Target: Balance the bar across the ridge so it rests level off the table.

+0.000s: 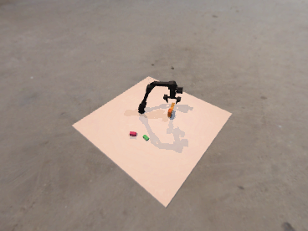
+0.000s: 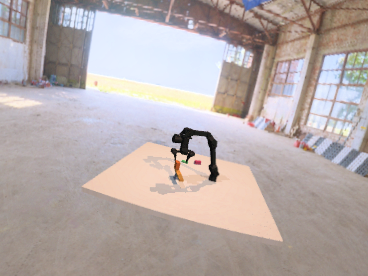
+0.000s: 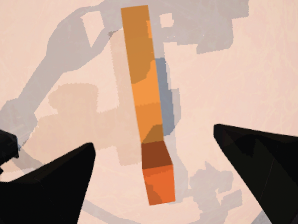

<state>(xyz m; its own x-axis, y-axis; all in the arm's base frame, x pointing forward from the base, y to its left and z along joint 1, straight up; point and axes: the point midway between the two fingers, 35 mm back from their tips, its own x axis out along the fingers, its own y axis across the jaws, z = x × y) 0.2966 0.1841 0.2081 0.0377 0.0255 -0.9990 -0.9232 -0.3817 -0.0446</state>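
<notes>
The black two-fingered tool [image 1: 172,101] [image 2: 182,160] [image 3: 154,140] stands open, empty, so off-centre weight could tip the long orange rectangular bar [image 1: 172,105] [image 2: 180,174] [image 3: 147,95].

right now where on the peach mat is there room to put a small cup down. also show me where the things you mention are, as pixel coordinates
Best judged, the right-hand and nearest corners of the peach square mat [image 1: 167,184] [image 2: 250,220]. Crowded: around the orange bar [image 1: 171,112] [image 2: 179,173] [image 3: 148,120], under the black gripper [image 1: 171,100] [image 2: 183,156] [image 3: 154,140].
</notes>
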